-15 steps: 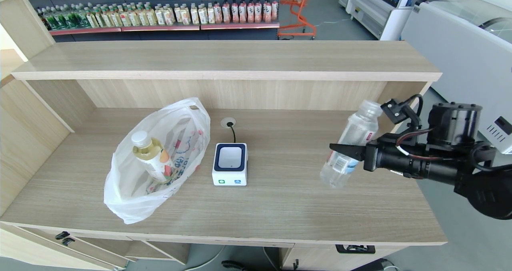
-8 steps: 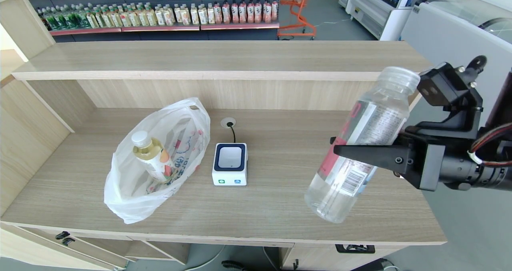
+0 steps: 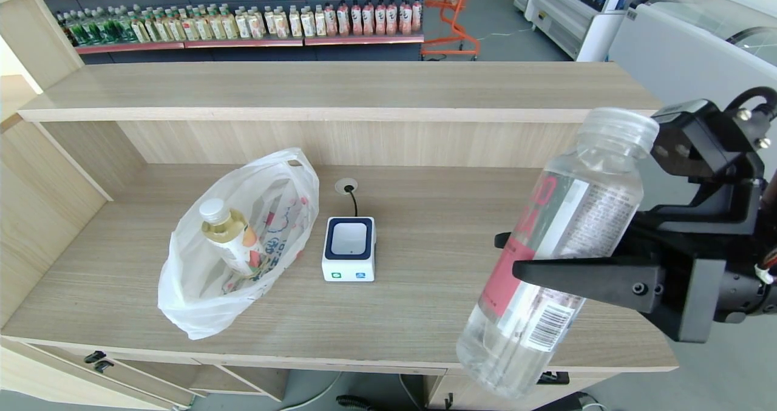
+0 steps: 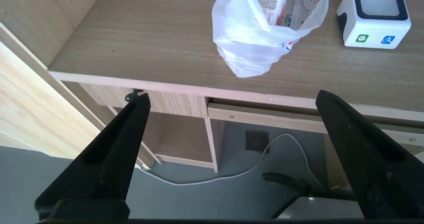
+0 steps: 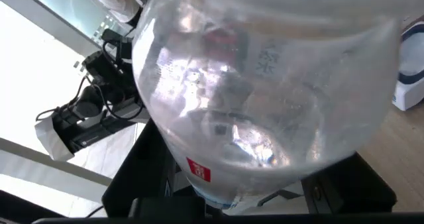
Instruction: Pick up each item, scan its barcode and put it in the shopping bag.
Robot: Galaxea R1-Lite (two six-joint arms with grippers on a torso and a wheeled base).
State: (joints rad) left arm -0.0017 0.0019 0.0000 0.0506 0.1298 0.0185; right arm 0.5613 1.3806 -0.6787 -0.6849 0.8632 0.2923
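Head view: right claw [image 3: 507, 254] is clamped across the middle of a clear bottle [image 3: 555, 259], one finger in front and one behind.
Bottle: held in the air, well right of the scanner [image 3: 348, 248] and nearer the camera. It is tilted, cap up and away from the scanner, base down and towards it. The barcode on the lower label faces the camera.
Scanner: white box with a dark-framed window, standing on the counter [image 3: 425, 217]. Its cable [image 3: 353, 204] runs back to a hole in the counter just behind it.
Bag: white plastic bag [image 3: 182, 289] lies just left of the scanner with its mouth open.
Tea bottle: a capped tea bottle [image 3: 230, 235] leans inside the bag.
Left claw: in the left wrist view the left claw [image 4: 232, 98] is spread wide and grips nothing. It hangs off the counter's front edge, on the near side of the scanner and to its left.
Change, claw: over the last second the right claw has carried the bottle up and towards the camera, so both loom much larger.
Change, bottle: its base, which sat over the counter right of the scanner, now overlaps the counter's front edge.
Change, tilt: about the same throughout.
Change, rest: scanner, bag and tea bottle have not moved.
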